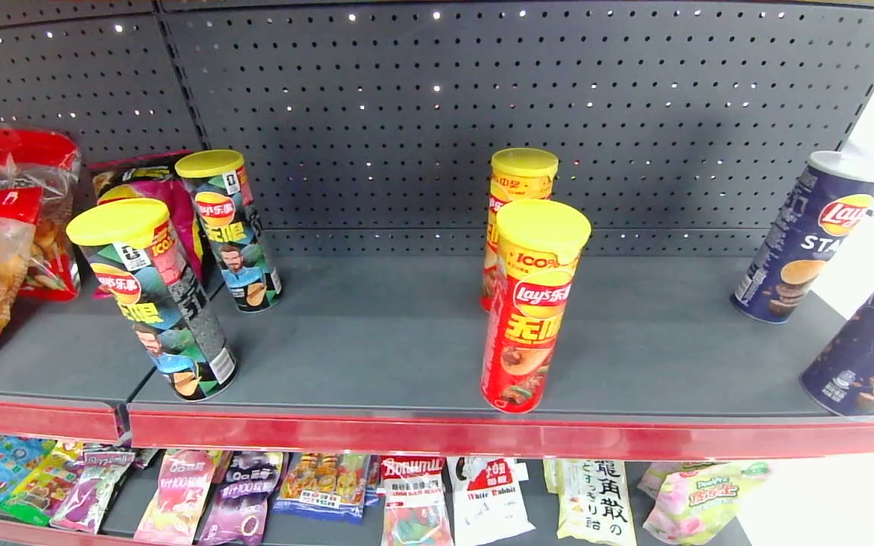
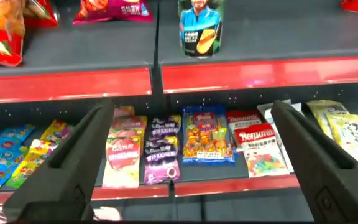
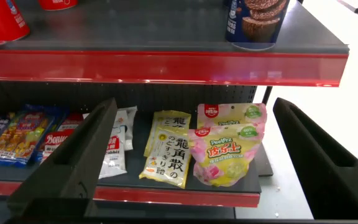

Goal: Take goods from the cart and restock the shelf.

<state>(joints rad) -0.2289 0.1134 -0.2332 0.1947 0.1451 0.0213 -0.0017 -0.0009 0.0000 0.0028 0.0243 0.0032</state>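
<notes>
Left gripper (image 2: 192, 109) and right gripper (image 3: 196, 106) both wide open, holding nothing. Red chip can (image 1: 532, 303) stands at the shelf's (image 1: 376, 349) near edge.

The left gripper (image 2: 192, 111) carries two matt black fingers (image 2: 73, 162), long flat-sided wedges that narrow toward blunt tips, each with a raised ridge along its upper edge; the right gripper (image 3: 196, 107) has fingers (image 3: 319, 158) of the same black, angular make.
</notes>
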